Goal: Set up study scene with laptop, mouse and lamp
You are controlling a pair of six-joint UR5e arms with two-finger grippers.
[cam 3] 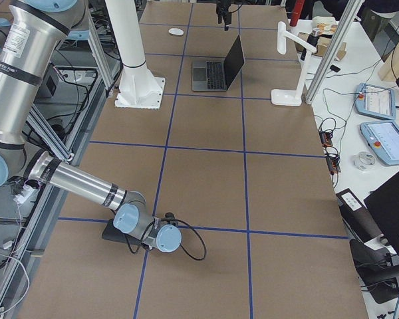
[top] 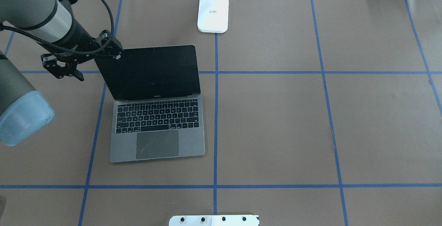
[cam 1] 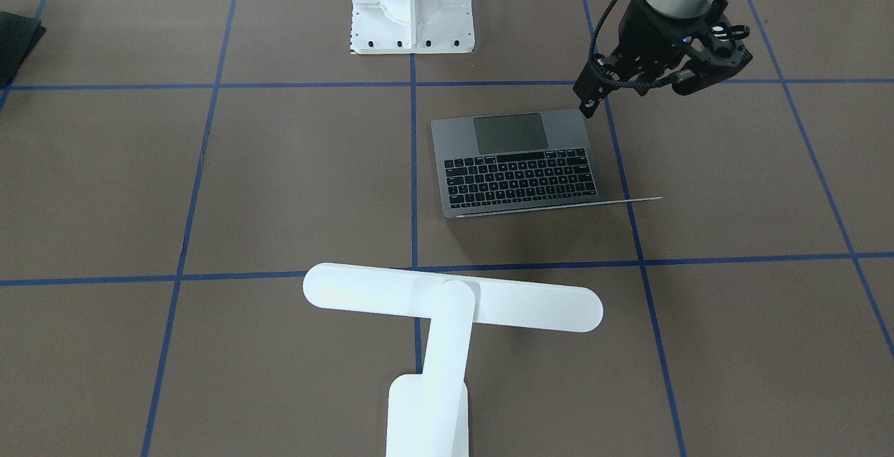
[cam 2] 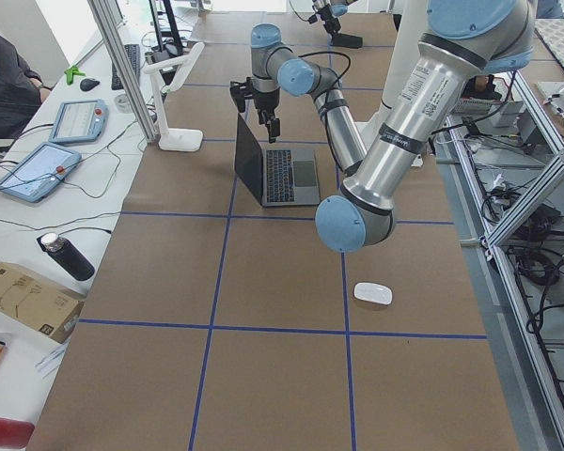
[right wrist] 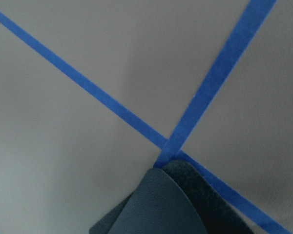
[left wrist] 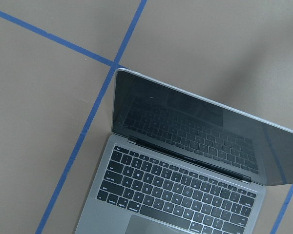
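On the brown table (top: 276, 115) there are one slim dark-grey metal laptop (top: 157, 129), one small glossy white oval mouse (cam 2: 372, 293), one all-white bar-headed desk lamp (cam 1: 447, 303), one white flanged metal pedestal (cam 1: 412, 3) and one flat black pad (cam 1: 15, 45). Two grey-and-blue robot arms reach in, the left arm (top: 34, 15) and the right arm (cam 3: 80, 183).

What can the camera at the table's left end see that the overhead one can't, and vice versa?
Only the left-end view shows the mouse, plus tablets off to the side. Only the overhead shows the dark screen of the laptop face-on. Both show the laptop open, the base of the lamp and the left gripper close to the lid.
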